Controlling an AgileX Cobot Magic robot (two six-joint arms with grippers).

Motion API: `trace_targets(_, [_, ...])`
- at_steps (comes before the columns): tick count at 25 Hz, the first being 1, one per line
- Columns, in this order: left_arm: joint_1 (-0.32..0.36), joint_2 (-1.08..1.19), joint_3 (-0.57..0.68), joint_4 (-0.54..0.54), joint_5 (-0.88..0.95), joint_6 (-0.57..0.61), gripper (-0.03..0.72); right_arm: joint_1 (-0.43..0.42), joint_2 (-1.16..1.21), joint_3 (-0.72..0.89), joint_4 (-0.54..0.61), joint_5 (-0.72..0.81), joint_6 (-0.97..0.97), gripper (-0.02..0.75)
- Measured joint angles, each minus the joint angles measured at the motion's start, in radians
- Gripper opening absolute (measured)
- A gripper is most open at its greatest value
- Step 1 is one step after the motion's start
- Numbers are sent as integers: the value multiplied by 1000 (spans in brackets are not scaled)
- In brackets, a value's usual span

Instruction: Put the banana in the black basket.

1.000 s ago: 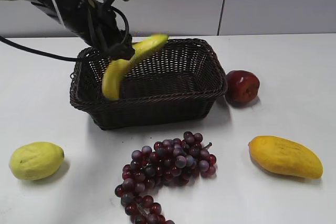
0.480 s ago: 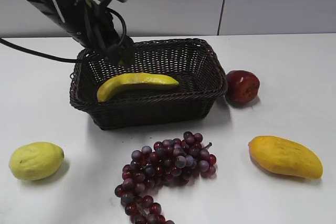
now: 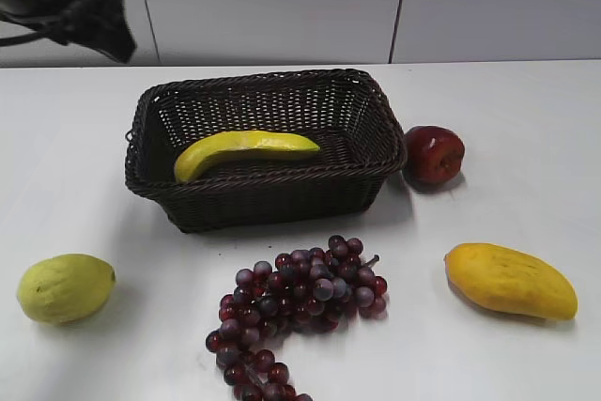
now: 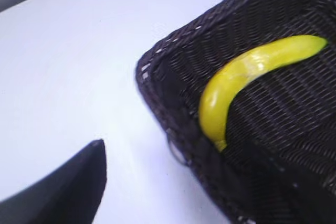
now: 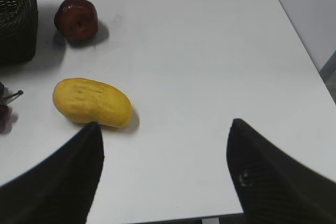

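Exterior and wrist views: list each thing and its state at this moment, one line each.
banana: lying on its side in the basket, free of any gripper
black basket: upright on the table, holding only the banana
left gripper: away from the basket, holding nothing; open or shut unclear
right gripper: open, empty, over bare table
apple: on the table, right of the basket
mango: on the table
grapes: on the table
lemon-like fruit: on the table

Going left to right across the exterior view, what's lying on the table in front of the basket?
Lemon-like yellow-green fruit → bunch of purple grapes → mango. The red apple sits farther back, right of the black basket, which holds the banana.
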Motion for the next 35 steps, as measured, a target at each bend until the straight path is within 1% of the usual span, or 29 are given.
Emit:
trace_targets(3, [117,-34,0,13,117,-47,593,0,0,0,0,0,0,583])
trace_targets(6, [221,-52,0,29,243,-89,593,0,0,0,0,0,0,583])
trace_targets(8, [273,-59,0,30,292,-119,593,0,0,0,0,0,0,583])
trace_targets(10, [304,-66,0,31,331,-134,591,0,0,0,0,0,0,583])
trace_targets(14, [310,-100,9,9,349,-140,566,0,0,0,0,0,0,583])
trace_targets(17, [309,-169,64,-16,350,-141,560,0,0,0,0,0,0,583])
trace_targets(21, [309,-310,201,-17,352,-141,559,0,0,0,0,0,0,583])
trace_targets(24, [309,-438,333,-20,349,-141,558,0,0,0,0,0,0,583])
trace_targets(31, [309,-794,620,-72,266,-145,558,0,0,0,0,0,0,583])
trace_targets(35, [309,-1028,727,-80,245,-145,558,0,0,0,0,0,0,583])
